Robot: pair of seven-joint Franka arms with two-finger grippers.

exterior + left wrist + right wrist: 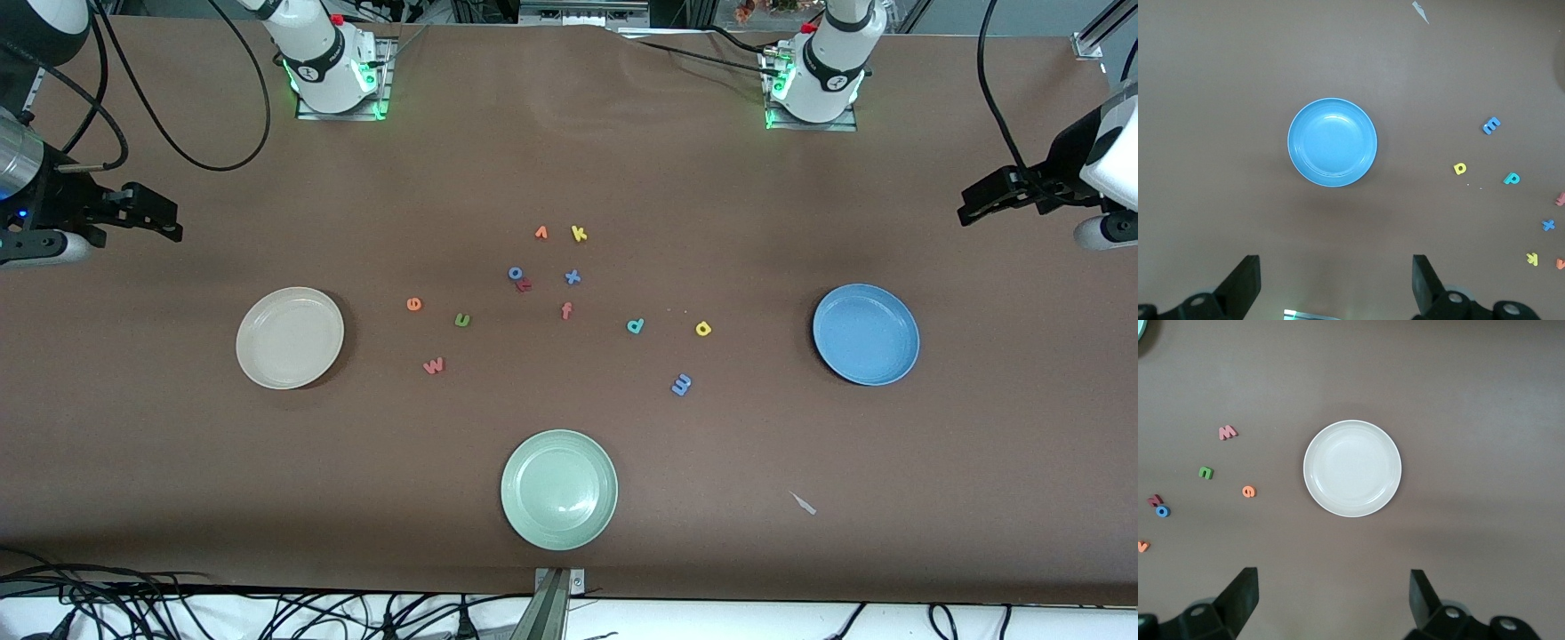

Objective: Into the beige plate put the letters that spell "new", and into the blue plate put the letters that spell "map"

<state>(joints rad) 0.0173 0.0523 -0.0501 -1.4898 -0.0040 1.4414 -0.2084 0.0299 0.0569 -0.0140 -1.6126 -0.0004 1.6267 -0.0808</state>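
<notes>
We count three plates on the desk (569,160): the beige plate (290,337), the blue plate (866,334) and a pale green plate (559,489). All three are bare. Taking the pale green plate as our landmark, the beige plate lies farther from the front camera toward the right arm's end, and the blue plate farther toward the left arm's end.

We count twelve foam letters, all farther from the front camera than the green plate. Toward the beige plate lie the orange e (413,304), the green n (462,319) and the pinkish-red w (433,365). Toward the blue plate lie the teal p (635,326), the yellow a (703,329) and the blue m (681,385). Farther off sit six others: orange v (540,233), yellow k (579,234), blue o (515,273), a dark red letter (524,285) touching it, blue x (573,277) and red-orange f (566,310).

The left gripper (1335,283) waits in the air over the desk near the blue plate, jaws released and holding nothing. The right gripper (1333,600) waits likewise near the beige plate, jaws released.
</notes>
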